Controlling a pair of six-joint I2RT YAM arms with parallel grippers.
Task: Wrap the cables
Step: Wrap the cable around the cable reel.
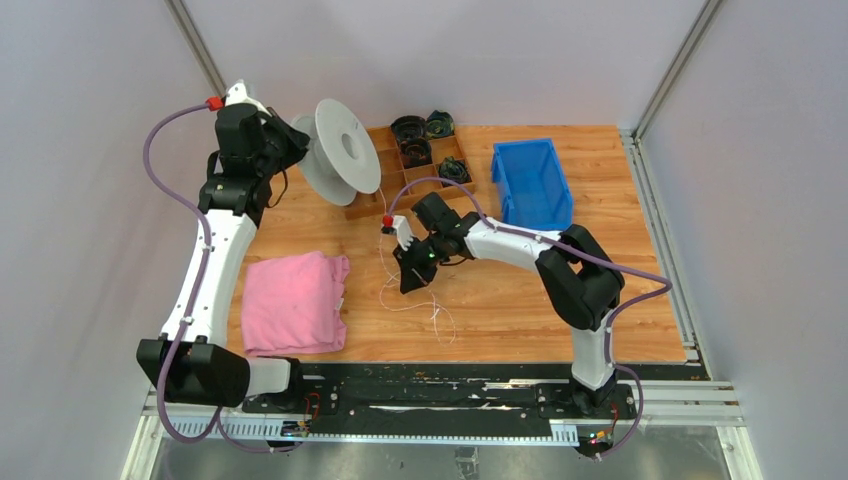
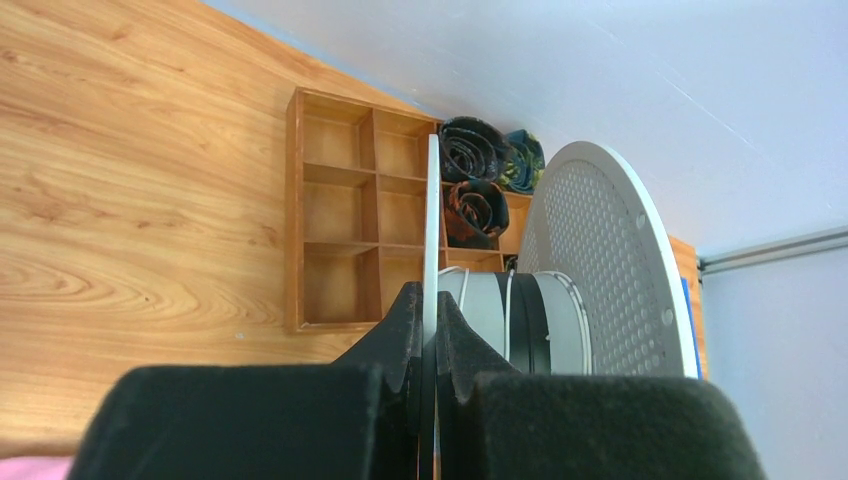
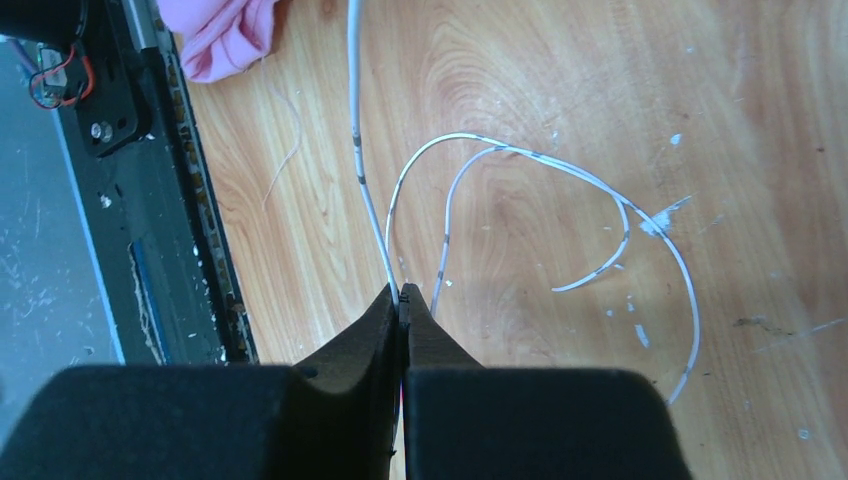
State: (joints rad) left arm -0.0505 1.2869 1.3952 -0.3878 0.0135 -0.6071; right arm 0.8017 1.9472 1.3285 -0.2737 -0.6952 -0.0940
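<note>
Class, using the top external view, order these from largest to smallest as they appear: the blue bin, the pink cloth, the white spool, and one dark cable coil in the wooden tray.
1. pink cloth
2. blue bin and white spool: too alike to rank
3. dark cable coil: clearly smallest

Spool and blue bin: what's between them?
The wooden compartment tray, with dark coiled bundles in some cells, sits between spool and blue bin; the top view shows it.
</note>
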